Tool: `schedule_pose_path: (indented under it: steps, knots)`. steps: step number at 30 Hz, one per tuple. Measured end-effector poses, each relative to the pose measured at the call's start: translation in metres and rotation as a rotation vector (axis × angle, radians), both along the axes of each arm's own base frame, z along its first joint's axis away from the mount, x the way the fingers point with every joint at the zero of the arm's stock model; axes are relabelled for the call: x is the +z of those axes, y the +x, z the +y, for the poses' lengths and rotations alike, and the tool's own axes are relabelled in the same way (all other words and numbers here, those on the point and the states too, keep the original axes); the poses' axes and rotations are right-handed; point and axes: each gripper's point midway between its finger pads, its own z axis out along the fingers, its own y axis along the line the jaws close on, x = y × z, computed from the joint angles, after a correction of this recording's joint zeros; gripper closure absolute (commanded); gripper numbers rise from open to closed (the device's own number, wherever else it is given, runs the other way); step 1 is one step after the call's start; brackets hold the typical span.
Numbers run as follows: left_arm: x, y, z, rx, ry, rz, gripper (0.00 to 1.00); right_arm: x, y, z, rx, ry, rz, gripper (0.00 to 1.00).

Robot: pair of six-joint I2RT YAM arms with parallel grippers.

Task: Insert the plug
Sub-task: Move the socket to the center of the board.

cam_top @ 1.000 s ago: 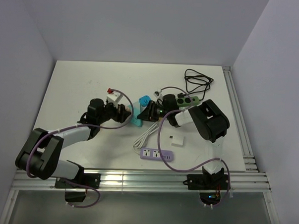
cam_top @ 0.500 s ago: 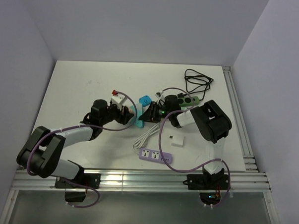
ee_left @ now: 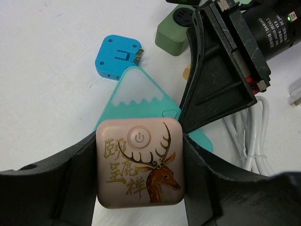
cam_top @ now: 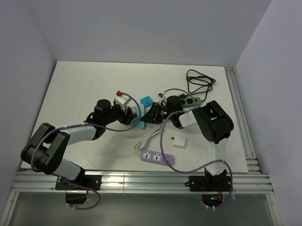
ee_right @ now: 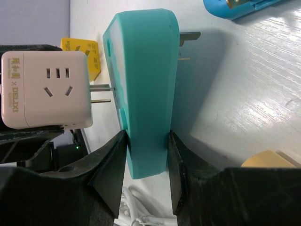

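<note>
The plug, a pinkish-white cube (ee_left: 136, 188) with a deer picture and a power button, sits between the fingers of my left gripper (ee_left: 140, 160), which is shut on it. In the right wrist view the cube (ee_right: 44, 89) shows a socket face, and its two flat prongs (ee_right: 101, 93) reach the side of a teal mountain-shaped adapter (ee_right: 143, 84). My right gripper (ee_right: 146, 160) is shut on that teal adapter's lower end. From above, both grippers meet at table centre, left gripper (cam_top: 127, 113) facing right gripper (cam_top: 150, 114).
A blue plug block (cam_top: 146, 101) lies just behind the teal adapter. A green power strip (cam_top: 189, 100) and a black coiled cable (cam_top: 199, 81) sit at the back right. A purple power strip (cam_top: 157, 156), its white cord (cam_top: 149, 136) and a small white adapter (cam_top: 179, 142) lie near the front.
My left arm has carried the cube plug to the right, up to the teal adapter. The right gripper has held the teal adapter almost still.
</note>
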Motion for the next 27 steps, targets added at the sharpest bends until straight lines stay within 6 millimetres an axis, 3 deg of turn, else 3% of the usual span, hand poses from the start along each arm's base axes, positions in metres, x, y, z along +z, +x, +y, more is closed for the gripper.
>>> schedule_pose_path:
  steps: [27]
  knots:
    - [-0.0014,-0.002,-0.0033,-0.015,0.004,-0.002,1.0,-0.004,0.0029,0.0007,0.01,0.04,0.04,0.93]
